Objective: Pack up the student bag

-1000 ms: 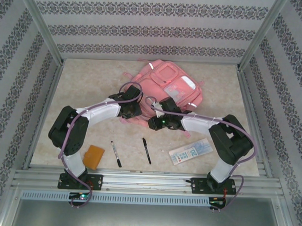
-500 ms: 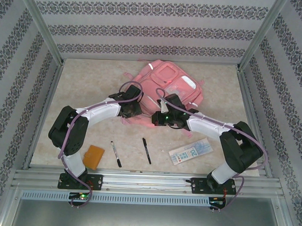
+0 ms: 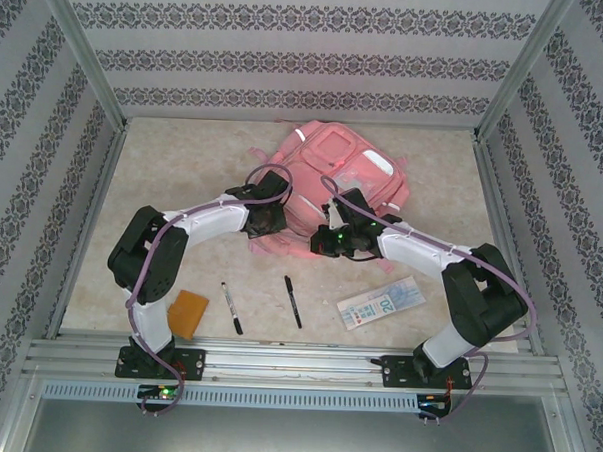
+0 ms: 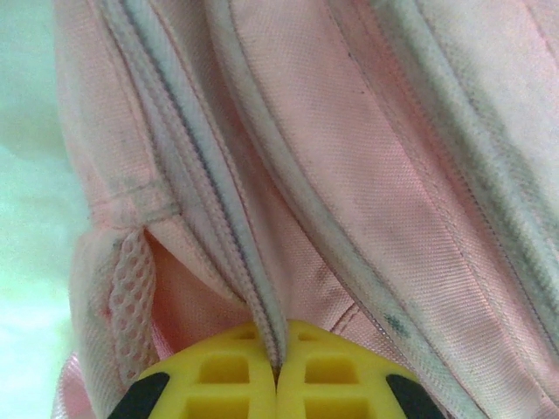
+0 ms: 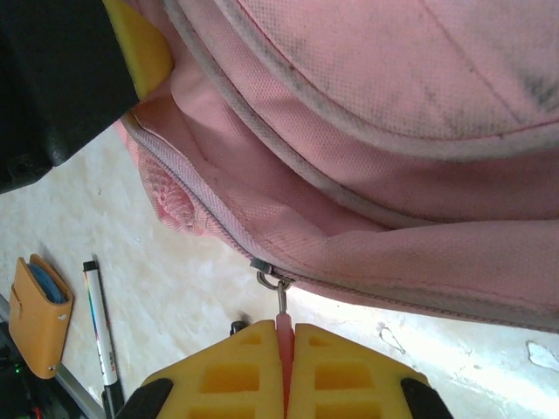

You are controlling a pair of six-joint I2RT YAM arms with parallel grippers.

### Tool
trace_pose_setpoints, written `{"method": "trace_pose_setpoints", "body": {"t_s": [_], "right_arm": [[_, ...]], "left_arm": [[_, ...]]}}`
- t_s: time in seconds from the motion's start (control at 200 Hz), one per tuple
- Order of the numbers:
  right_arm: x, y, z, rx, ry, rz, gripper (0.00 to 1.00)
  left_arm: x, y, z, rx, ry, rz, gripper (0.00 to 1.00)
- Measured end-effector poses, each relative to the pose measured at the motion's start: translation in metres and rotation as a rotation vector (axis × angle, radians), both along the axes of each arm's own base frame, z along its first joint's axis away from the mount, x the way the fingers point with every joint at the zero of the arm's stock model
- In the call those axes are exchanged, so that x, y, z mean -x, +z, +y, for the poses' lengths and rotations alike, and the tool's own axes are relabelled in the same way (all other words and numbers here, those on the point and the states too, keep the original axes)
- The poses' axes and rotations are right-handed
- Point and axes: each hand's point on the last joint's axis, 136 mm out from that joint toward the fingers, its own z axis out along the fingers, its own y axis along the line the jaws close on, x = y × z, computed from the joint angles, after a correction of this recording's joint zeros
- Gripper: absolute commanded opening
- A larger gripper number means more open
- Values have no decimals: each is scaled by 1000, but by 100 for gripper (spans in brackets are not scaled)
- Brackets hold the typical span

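The student bag [image 3: 333, 182], a large pink backpack, lies at the back middle of the table. My left gripper [image 3: 269, 228] is at its near left corner. In the left wrist view the left gripper [image 4: 278, 371] is shut on the bag's grey-pink zip edge [image 4: 253, 288]. My right gripper [image 3: 320, 249] is at the bag's near edge, just right of the left one. In the right wrist view the right gripper [image 5: 286, 336] is shut on the pink pull tab [image 5: 283, 325] that hangs from the metal zip slider [image 5: 265, 271]. The zip looks closed to the slider's right.
On the table in front of the bag lie an orange case [image 3: 188, 313], a black pen, a white pen with a black cap and a flat printed packet [image 3: 381, 303]. Metal frame posts and patterned walls close in the left, right and back sides.
The right arm moved slightly up and right at the bag's near edge, and its gripper closed on the zip pull. The left gripper shifted slightly right and closed on the zip edge.
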Motion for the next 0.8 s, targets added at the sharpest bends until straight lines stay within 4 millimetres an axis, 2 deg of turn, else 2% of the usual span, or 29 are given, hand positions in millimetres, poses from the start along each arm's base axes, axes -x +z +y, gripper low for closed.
{"method": "trace_pose_setpoints", "body": {"t_s": [0.165,0.505,0.64,0.799], "right_arm": [[-2,5,-14,13,-35,9,0],[-9,0,-46,26,-90,55,0],[-6,-18,-85,109,-172,116,0],[-7,-25,-105,139,-205,135,0]], "left_arm": [[3,2,-8,24,-23,5,0],[1,8,-17,51,-53,-22,0],[-5,5,4,6,-24,-35,0],[-9,6,16,-16,-13,-45,0]]}}
